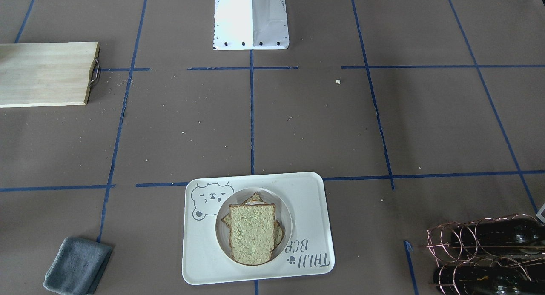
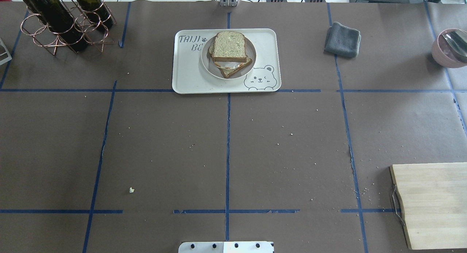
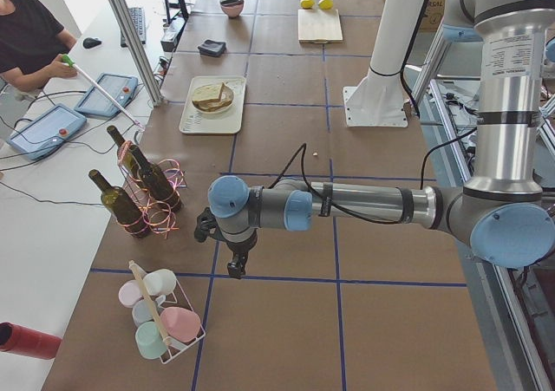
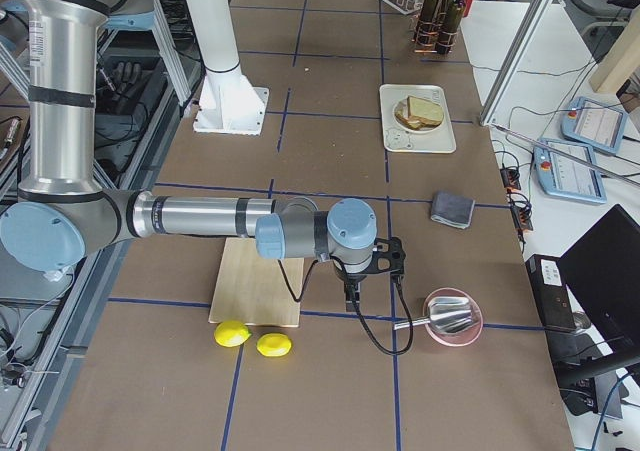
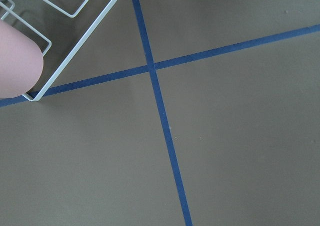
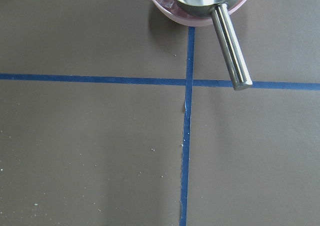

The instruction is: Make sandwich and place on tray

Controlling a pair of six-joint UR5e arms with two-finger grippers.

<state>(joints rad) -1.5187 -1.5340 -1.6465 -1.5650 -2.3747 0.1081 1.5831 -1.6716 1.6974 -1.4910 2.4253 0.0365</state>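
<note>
The tray [image 2: 266,45] carried a small round white plate [image 1: 285,212], and the sandwich [image 2: 229,46] lay on that plate. It was two pale tan slices with dark crust, the top one skewed over the lower, with what looked like white egg edged in orange between them. Off the tray's lettered end stood a copper wire rack [image 2: 54,34] holding dark bottles [image 2: 47,15]. Well past the tray's bear end, a pink bowl [image 6: 167,11] held a metal scoop [image 6: 227,40]. The left gripper [image 3: 234,265] and right gripper [image 4: 352,293] hung over the counter [image 2: 164,147], far from the tray. Whether either was open or closed could not be told.
</note>
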